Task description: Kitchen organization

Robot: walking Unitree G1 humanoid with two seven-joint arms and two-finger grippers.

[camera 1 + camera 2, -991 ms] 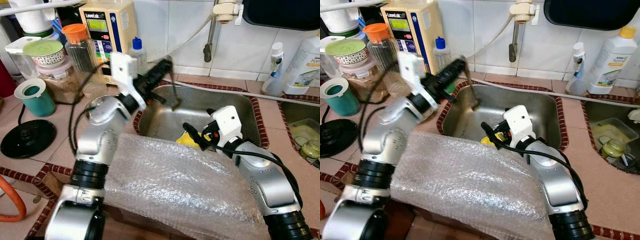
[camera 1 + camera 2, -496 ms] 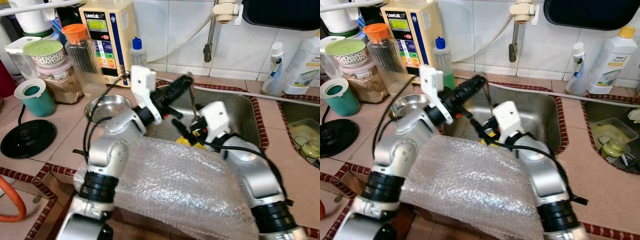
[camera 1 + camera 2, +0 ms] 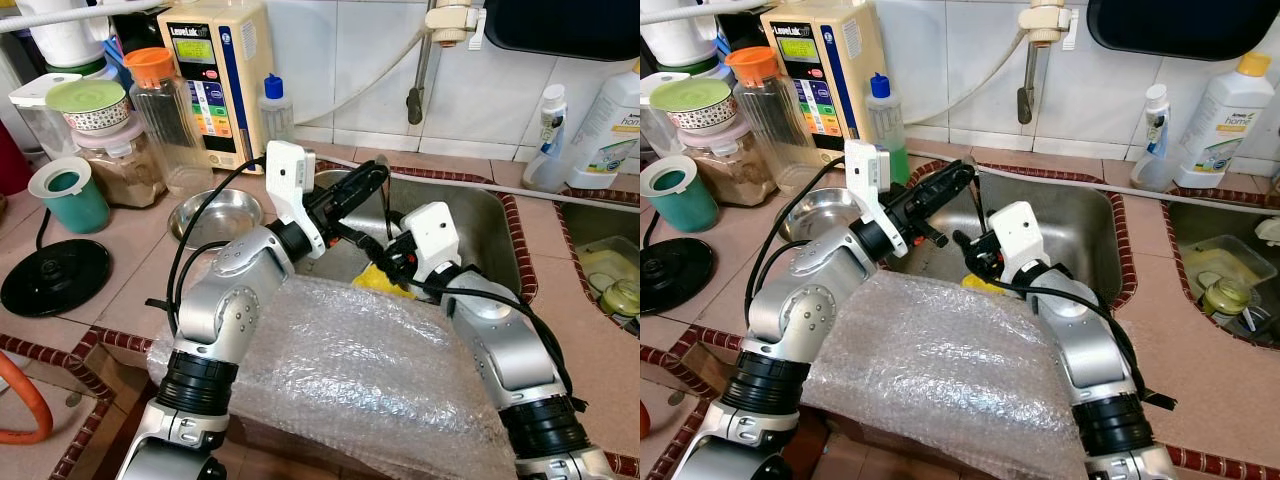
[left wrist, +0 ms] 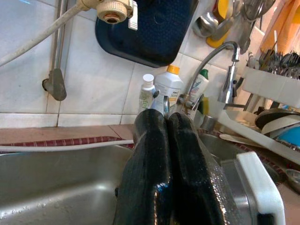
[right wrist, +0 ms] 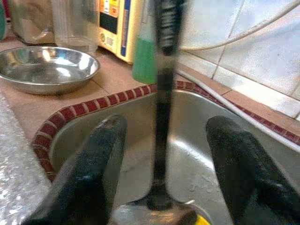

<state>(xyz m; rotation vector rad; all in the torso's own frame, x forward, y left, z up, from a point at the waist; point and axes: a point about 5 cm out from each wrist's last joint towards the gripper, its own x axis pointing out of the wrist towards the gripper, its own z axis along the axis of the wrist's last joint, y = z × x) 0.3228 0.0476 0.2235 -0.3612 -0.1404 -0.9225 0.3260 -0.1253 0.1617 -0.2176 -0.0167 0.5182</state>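
Passing a thin metal spoon [image 3: 980, 205] over the steel sink [image 3: 470, 215].
Left claw [image 3: 375, 175] clenching its upper handle, bowl hanging down; right claw [image 3: 962, 243] spread around the shaft, near crinkly bubble wrap [image 3: 380, 370] draping the worktop's front edge.

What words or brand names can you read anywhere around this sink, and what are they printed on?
"LeveLuk": top of the cream water machine on the counter.
Its coloured button labels: too small to read.
White bottle label: "home".
Small white bottle label: too small to read.
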